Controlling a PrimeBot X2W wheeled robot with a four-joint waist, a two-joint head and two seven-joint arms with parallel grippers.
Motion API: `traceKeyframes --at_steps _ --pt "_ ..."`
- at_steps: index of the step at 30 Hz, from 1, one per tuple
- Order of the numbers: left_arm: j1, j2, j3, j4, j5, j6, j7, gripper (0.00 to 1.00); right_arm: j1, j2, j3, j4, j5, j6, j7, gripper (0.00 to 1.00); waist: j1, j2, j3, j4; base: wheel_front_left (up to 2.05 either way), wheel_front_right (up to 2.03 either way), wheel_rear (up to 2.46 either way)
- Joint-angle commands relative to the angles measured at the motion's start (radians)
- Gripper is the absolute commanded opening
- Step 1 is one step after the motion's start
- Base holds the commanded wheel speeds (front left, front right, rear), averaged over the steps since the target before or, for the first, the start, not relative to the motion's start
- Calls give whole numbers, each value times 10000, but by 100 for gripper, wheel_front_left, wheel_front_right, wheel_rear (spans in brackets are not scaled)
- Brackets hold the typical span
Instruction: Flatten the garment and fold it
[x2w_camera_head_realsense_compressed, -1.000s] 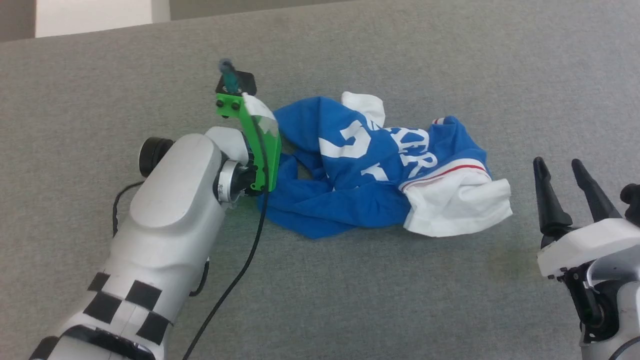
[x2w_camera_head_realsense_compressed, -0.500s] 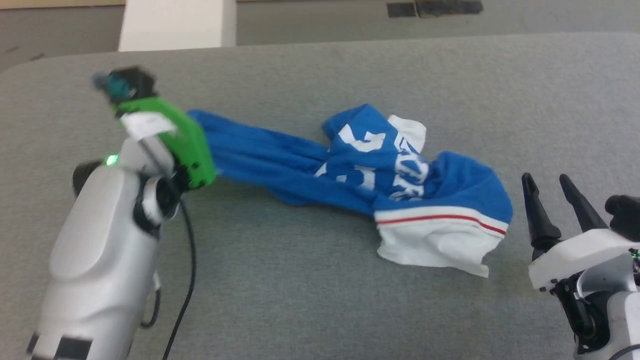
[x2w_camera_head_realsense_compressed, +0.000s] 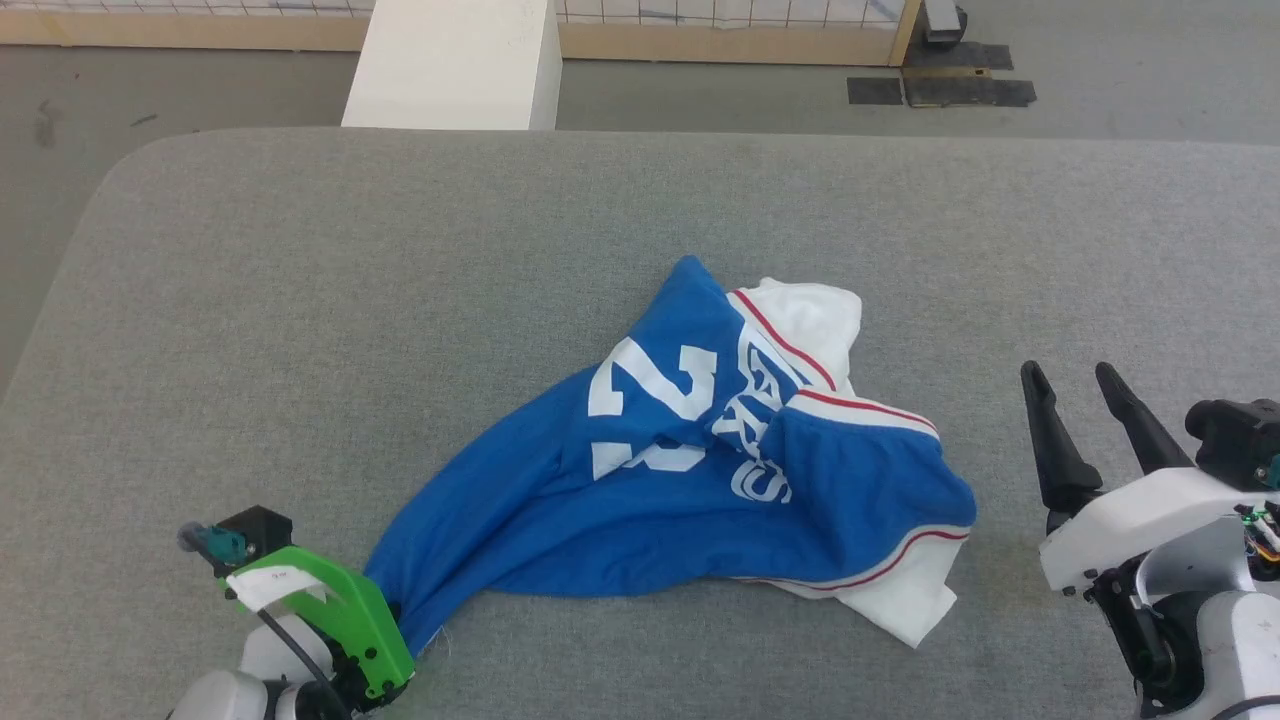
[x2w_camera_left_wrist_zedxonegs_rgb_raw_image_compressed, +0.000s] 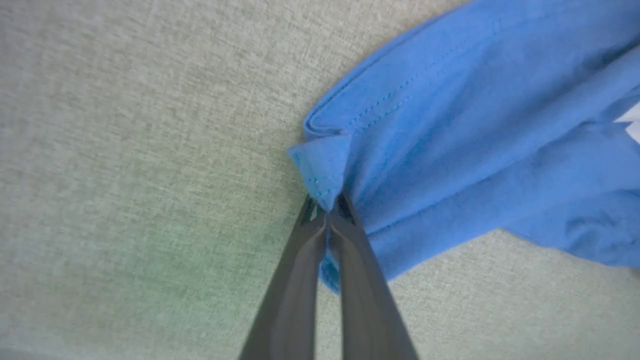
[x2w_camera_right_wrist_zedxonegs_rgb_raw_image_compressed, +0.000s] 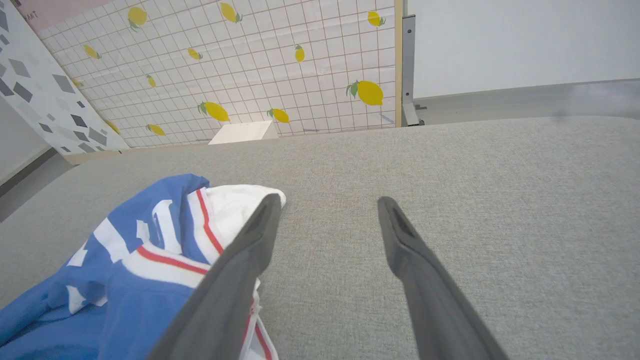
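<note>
1. Garment (x2w_camera_head_realsense_compressed: 680, 500) lay crumpled near the middle of the grey table (x2w_camera_head_realsense_compressed: 300, 300), blue side up with white lettering showing, white sleeve (x2w_camera_head_realsense_compressed: 905, 605) at its right.
2. Left gripper (x2w_camera_left_wrist_zedxonegs_rgb_raw_image_compressed: 327, 210) was pressed together on a stitched blue corner, probably the hem, at the table's near left.
3. Right gripper (x2w_camera_head_realsense_compressed: 1065, 372) stood spread and empty, just right of the white sleeve.

The royal-blue garment (x2w_camera_head_realsense_compressed: 680, 500) lies rumpled on the grey surface (x2w_camera_head_realsense_compressed: 300, 300), its white number 23 and lettering facing up. Its blue hem tapers to a point toward 7 o'clock. White sleeves with red-striped trim bunch at 1 and 4 o'clock.
</note>
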Motion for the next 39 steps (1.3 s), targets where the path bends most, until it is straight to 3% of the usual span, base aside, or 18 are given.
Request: traceKeyframes --at_steps 1,3,4,5,8,15,22,26,35,39 --pt "329 -112 -76 105 -149 -7 -22 0 125 15 18 -8 -39 -11 41 100 1 0 -10 -10 0 0 0" --pt "387 -198 89 -4 -219 -64 -357 0 159 5 24 15 -39 -11 55 100 1 0 -60 -12 0 0 0" --pt "332 -201 180 -93 -195 -94 -562 74 178 -1 23 24 -42 -11 63 100 1 0 -81 -7 0 0 0" --pt "242 -233 312 -237 -182 -129 -845 100 199 -7 22 38 -51 -11 70 100 1 0 -124 -2 0 0 0" --pt "-44 -138 586 -720 58 -360 -1731 100 235 -1 60 68 -74 -11 100 100 1 0 -226 -45 0 0 0" --pt "-401 253 707 -1477 1416 -1441 -4874 100 414 15 195 16 -108 -11 183 100 1 0 -427 -257 0 0 0" --pt "-137 -21 456 -1173 2059 -1899 -6905 100 778 -166 290 -240 -245 -11 716 100 1 0 -451 -370 0 0 0" --pt "-134 -113 328 -1023 2386 -1898 -7548 100 859 -546 912 -664 -106 -11 1695 100 1 0 -401 -349 0 0 0" --pt "-508 -186 -12 -908 2901 -1814 -8000 100 91 -2520 3398 -1979 419 -11 6013 100 1 0 255 -319 0 0 0" --pt "-794 -233 -213 -915 3130 -1758 -8033 100 -607 -2821 4179 -1847 287 -11 6997 100 1 0 678 -244 0 0 0"
